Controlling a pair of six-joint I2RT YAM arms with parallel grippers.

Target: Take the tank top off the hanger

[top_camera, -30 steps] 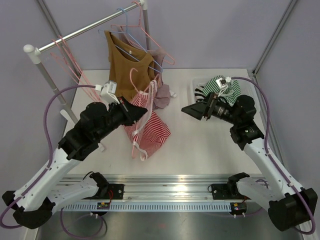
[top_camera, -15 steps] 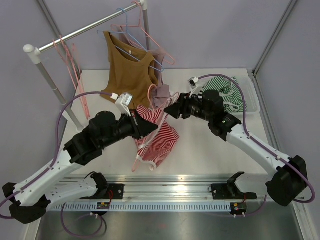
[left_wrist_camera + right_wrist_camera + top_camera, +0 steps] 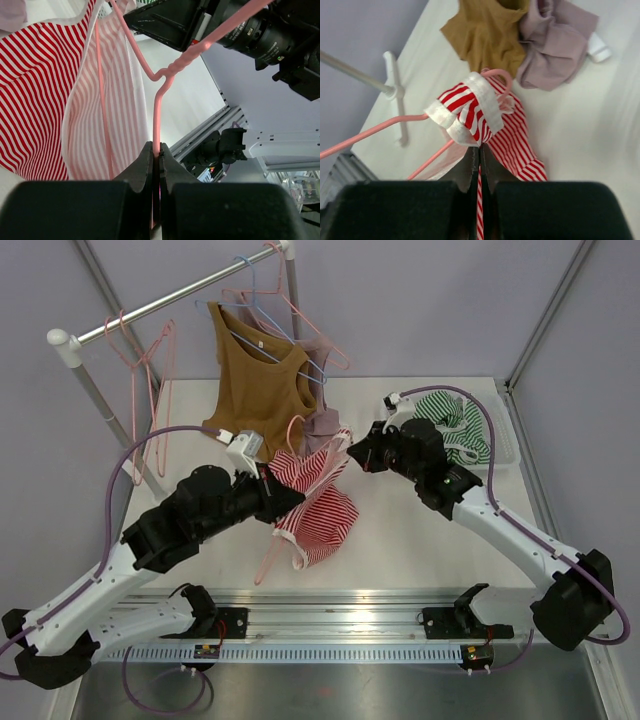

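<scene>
A red-and-white striped tank top (image 3: 322, 510) hangs on a pink wire hanger (image 3: 278, 548) held above the table's middle. My left gripper (image 3: 296, 498) is shut on the hanger's wire (image 3: 156, 125), just below its twisted neck. The striped cloth (image 3: 40, 95) drapes to that gripper's left. My right gripper (image 3: 352, 454) is shut on the top's white-edged shoulder strap (image 3: 470, 112), which bunches above its jaws. The hanger's pink arm (image 3: 375, 131) runs off to the left beneath the strap.
A clothes rail (image 3: 170, 300) at the back left carries a brown tank top (image 3: 258, 375) and several empty pink hangers (image 3: 145, 370). A mauve garment (image 3: 325, 430) lies behind the striped top. A green-striped garment (image 3: 455, 425) fills a tray at the back right.
My right arm has swung left from the tray to the striped top and shut on its strap. My left gripper has carried the hanger slightly right and forward.
</scene>
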